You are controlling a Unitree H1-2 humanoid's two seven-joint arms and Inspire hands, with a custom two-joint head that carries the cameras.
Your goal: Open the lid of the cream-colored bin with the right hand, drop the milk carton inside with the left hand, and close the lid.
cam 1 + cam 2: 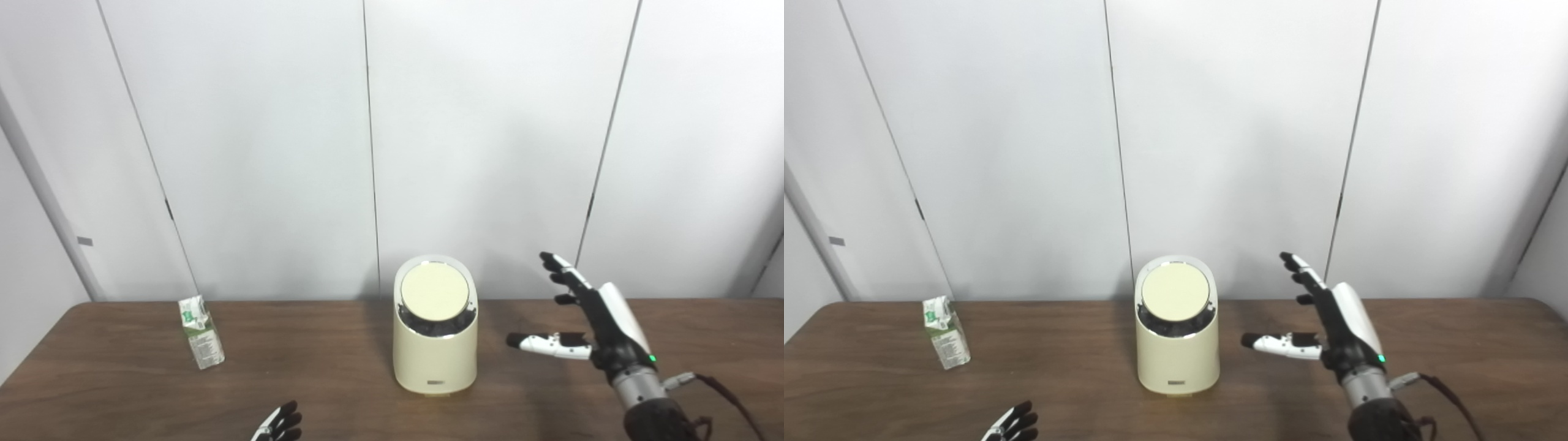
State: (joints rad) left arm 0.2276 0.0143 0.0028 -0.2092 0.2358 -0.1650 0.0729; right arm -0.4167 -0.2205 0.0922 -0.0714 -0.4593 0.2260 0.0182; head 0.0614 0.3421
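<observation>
Sitting near the middle of the dark brown wooden bench (343,373) was the cream-coloured oval plastic bin (435,349), its round cream lid (435,292) shut and tilted toward the camera inside a shiny metal ring. The small green-and-white milk carton (201,332) stood upright but leaning a bit, off toward the bench's left edge and closer to the back edge, well apart from the bin. The black-and-white right hand (591,331) hovered just right of the bin, touching nothing, fingers (566,275) spread and pointing up, thumb (542,343) sticking out toward the bin's side. The left hand (278,425) only peeked in at the bench's front edge, just dark fingertips showing, so honestly couldn't tell if it was spread or curled.
</observation>
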